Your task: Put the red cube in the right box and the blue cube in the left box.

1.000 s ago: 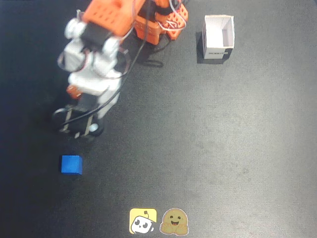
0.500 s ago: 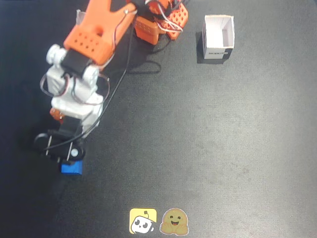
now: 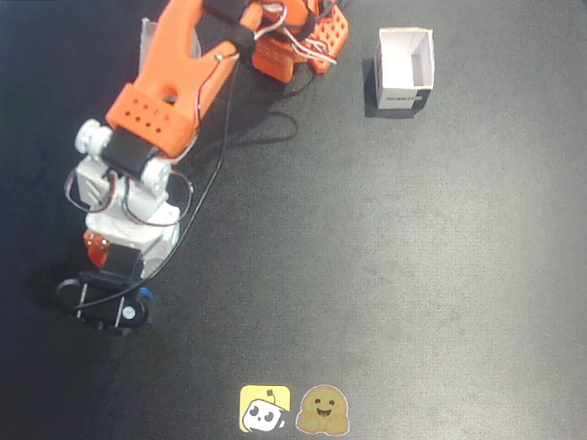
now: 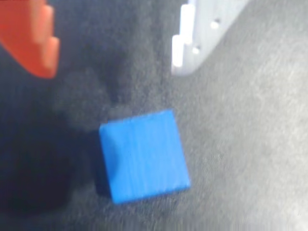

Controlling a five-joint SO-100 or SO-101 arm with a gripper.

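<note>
Now the dark table (image 3: 413, 275) is almost bare, and this gives the orange and white arm (image 3: 151, 119) free room to stretch from its base at the top down to the lower left of the fixed view. At the top right stands 1 white open box (image 3: 404, 69), well apart from the arm; a 2nd box I cannot see clearly, and the red cube is in no view.

The gripper (image 4: 115, 62) hangs over the blue cube (image 4: 143, 155) – in the fixed view it covers the cube almost fully. In the wrist view its jaws are spread wide, the orange finger (image 4: 33, 41) at the upper left and the white finger (image 4: 197, 33) at the upper right, and they hold nothing. The blue cube lies flat on the table just below the gap, a little turned – I judge the gripper is placed so to come down around it.
</note>
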